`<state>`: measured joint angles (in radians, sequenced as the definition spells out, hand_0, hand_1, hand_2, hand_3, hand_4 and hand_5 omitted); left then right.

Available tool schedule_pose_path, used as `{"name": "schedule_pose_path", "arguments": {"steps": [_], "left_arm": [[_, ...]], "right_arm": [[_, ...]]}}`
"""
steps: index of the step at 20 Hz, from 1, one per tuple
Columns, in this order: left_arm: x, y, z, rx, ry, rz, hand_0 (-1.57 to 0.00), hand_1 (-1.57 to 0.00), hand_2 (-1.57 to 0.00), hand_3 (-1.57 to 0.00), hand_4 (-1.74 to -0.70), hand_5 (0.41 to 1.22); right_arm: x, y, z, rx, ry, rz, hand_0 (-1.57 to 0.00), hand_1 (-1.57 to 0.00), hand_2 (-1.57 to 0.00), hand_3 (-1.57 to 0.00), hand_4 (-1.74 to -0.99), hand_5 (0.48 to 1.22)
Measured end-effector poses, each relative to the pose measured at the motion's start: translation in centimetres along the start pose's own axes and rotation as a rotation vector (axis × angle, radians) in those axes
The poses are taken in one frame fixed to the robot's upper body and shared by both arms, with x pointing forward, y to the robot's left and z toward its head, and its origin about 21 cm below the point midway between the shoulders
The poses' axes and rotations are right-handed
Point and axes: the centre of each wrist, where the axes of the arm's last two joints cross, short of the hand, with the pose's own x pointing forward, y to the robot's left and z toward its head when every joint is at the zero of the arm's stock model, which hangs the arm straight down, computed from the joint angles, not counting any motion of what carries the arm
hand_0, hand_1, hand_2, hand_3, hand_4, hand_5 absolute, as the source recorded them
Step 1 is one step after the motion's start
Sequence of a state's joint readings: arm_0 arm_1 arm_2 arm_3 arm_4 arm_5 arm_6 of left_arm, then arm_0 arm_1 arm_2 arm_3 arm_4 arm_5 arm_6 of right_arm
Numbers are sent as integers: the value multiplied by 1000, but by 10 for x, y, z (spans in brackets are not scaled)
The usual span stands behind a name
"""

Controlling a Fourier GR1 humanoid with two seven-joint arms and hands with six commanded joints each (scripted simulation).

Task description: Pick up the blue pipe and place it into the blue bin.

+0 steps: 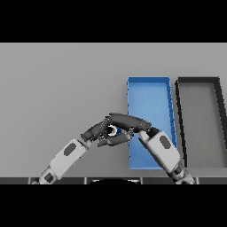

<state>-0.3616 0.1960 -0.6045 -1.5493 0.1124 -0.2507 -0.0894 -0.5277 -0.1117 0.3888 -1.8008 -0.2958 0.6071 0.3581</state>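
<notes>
The right hand (126, 120) is curling its fingers around the blue pipe (113, 130) beside the blue bin (148, 88); the left hand (95, 130) is reaching in to the pipe too.

One head-height view looks steeply down onto the grey table (53, 88).

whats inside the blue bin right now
The blue bin shows only its bare blue floor. The right hand and forearm cover its middle and lower right part, so that part is hidden. The blue pipe is just left of the bin, between both hands, not inside.
</notes>
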Motion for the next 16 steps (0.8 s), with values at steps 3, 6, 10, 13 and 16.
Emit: {"name": "schedule_pose_path", "arguments": {"steps": [3, 6, 10, 13, 16], "left_arm": [[-4, 3, 6, -43, 17, -18, -401, -328, -335, -136, -1051, 1118], [-5, 5, 6, -32, 20, -65, -205, -167, -171, -69, -912, 901], [-10, 4, 3, 2, 86, -78, -83, -68, -69, -28, -826, 719], [-9, 4, 5, 13, 95, -57, -42, -34, -35, -14, -842, 636], [-9, 6, 9, 50, 157, -17, -21, -17, -17, -7, -873, 612]], "right_arm": [[0, 3, -1, -7, 17, -5, -1563, -1563, -1563, -1560, -1483, 1209], [1, 5, 2, -4, -11, -14, -1567, -1567, -1567, -1566, -1484, 1215], [3, 6, -1, -18, -21, -19, -1569, -1569, -1569, -1569, -1485, 1219], [3, 5, -1, -33, -31, -21, -1570, -1570, -1570, -1570, -1487, 1220], [1, 3, -1, -46, -45, -24, -1571, -1571, -1571, -1570, -1491, 1220]]}}
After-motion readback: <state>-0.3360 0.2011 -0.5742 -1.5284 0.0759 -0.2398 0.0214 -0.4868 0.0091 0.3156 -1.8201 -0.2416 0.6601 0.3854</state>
